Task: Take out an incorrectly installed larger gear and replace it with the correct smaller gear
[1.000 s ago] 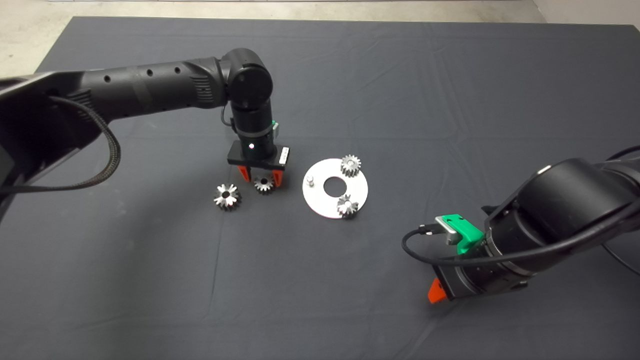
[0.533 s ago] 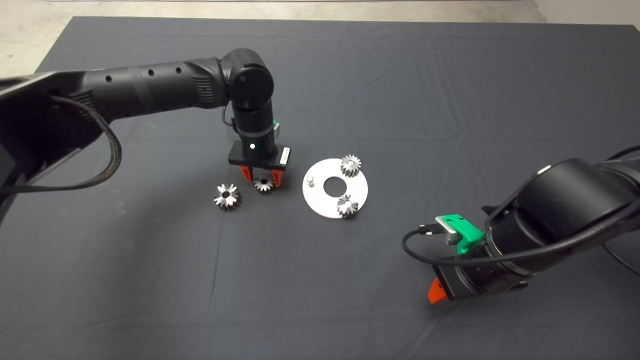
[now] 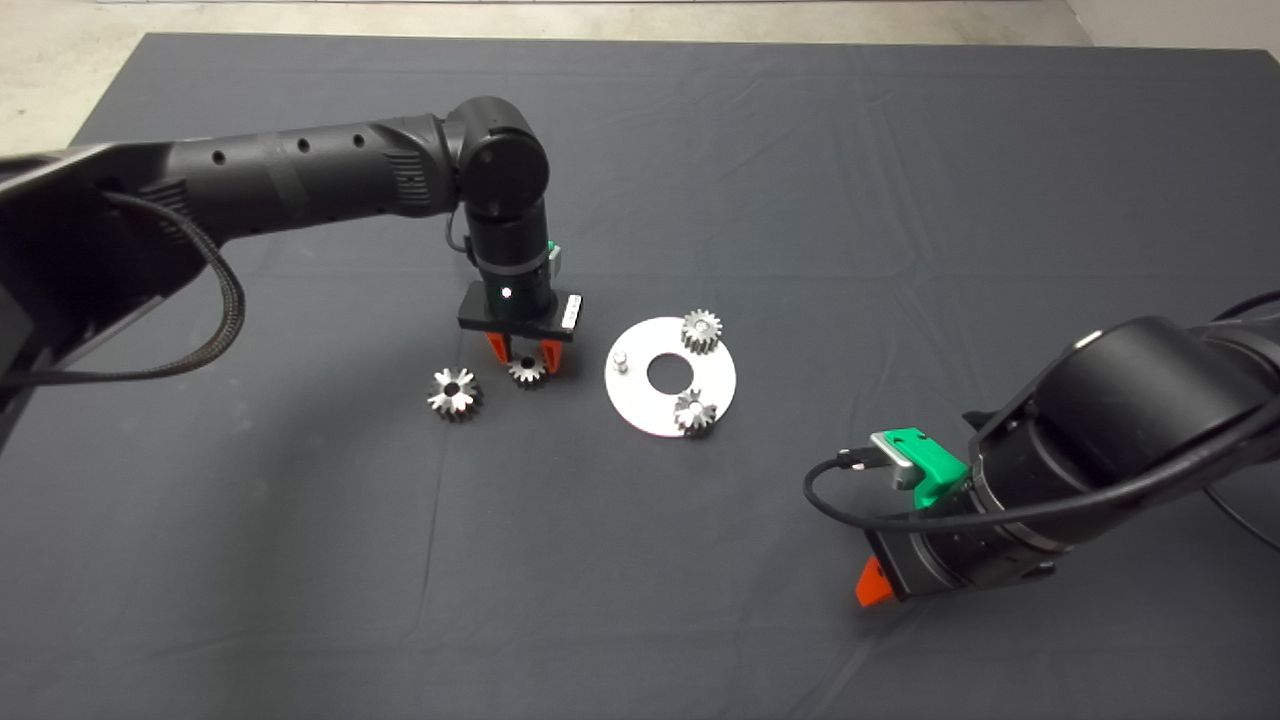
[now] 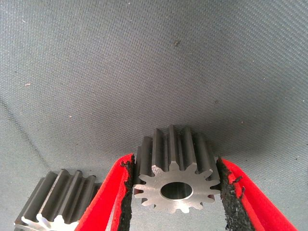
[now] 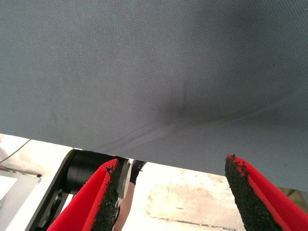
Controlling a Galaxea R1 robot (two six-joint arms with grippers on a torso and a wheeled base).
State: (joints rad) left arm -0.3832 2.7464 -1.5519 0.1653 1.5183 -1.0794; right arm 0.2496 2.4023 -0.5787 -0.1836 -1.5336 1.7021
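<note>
Gripping the smaller gear (image 4: 175, 185), left end effector (image 4: 175, 192) hides its flanks.

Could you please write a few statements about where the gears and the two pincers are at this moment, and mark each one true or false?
1. The left pincer has its pads against the smaller gear on the mat. True.
2. The larger gear sits on a pin of the round plate. False: it lies on the mat, on the far side of the left pincer from the plate.
3. Two gears stand on the round plate. True: one at its far rim, one at its near rim.
4. The plate's third pin carries a gear. False: it is bare.
5. The right pincer holds a gear. False: it is open and empty, near the mat's edge.
</note>
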